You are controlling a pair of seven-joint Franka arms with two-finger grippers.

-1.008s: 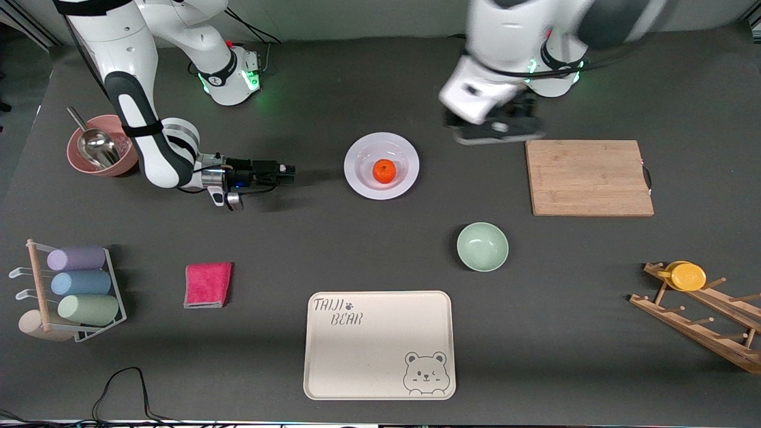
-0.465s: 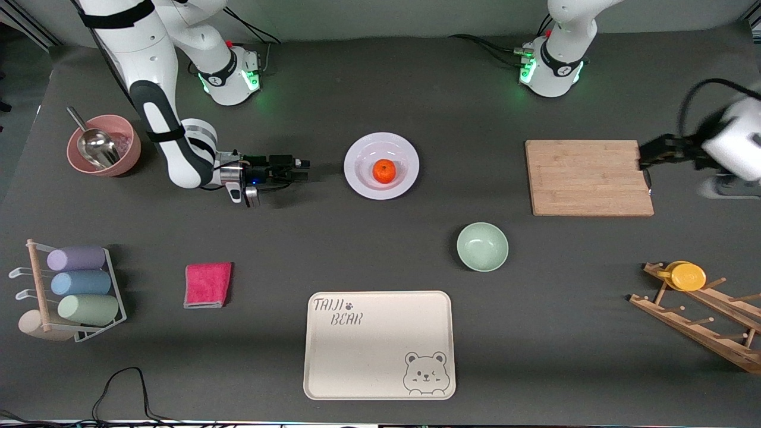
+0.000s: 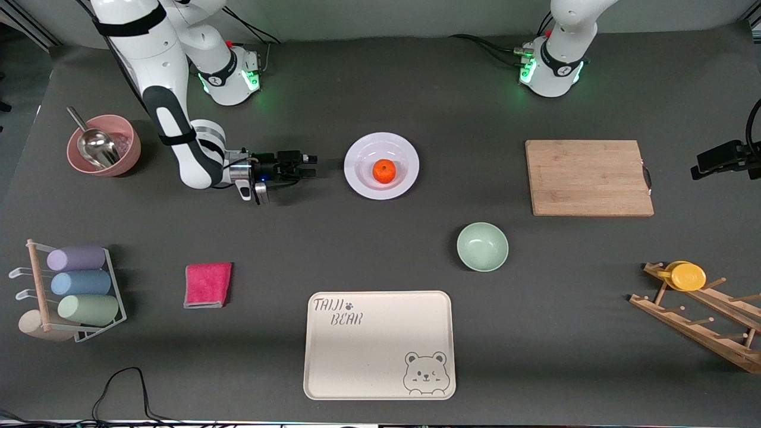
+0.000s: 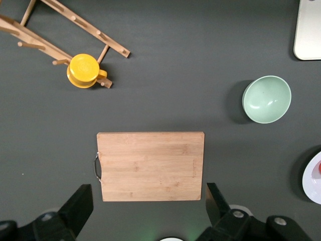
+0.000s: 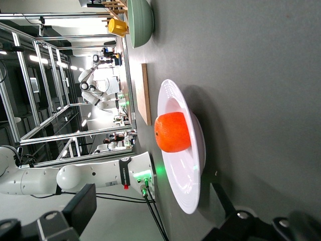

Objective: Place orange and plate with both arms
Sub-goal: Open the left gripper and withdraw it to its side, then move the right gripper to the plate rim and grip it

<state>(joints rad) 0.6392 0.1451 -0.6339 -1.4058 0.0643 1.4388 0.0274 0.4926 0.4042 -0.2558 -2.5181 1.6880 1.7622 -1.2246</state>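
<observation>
Front view: the right gripper (image 3: 310,165) sat low over the table, jaws parted and empty, aimed sideways at the white plate (image 3: 357,181) and just short of its rim, not yet touching it. The right wrist view looked edge-on across that plate (image 5: 173,186) with the orange (image 5: 173,132) sitting up in its shallow centre, both fingers (image 5: 80,208) spread wide either side. In the front view the orange (image 3: 384,171) rested in the middle of the plate, which lay mid-table between the two arms' ends.

Out at the left arm's end, the left gripper (image 3: 695,173) hung at the picture's edge, off the end of the wooden cutting board (image 3: 588,177). Its wrist view showed it high up, fingers (image 4: 80,203) wide apart and holding nothing, looking down on the cutting board (image 4: 150,165) and the pale green bowl (image 4: 267,99).

My read: the orange was already on the plate, so that half looked done. The plate itself was not gripped or lifted, and where it should end up I couldn't tell; the beige bear tray (image 3: 333,356), nearer the front camera, was a likely spot. The left arm seemed to be waiting.
</observation>
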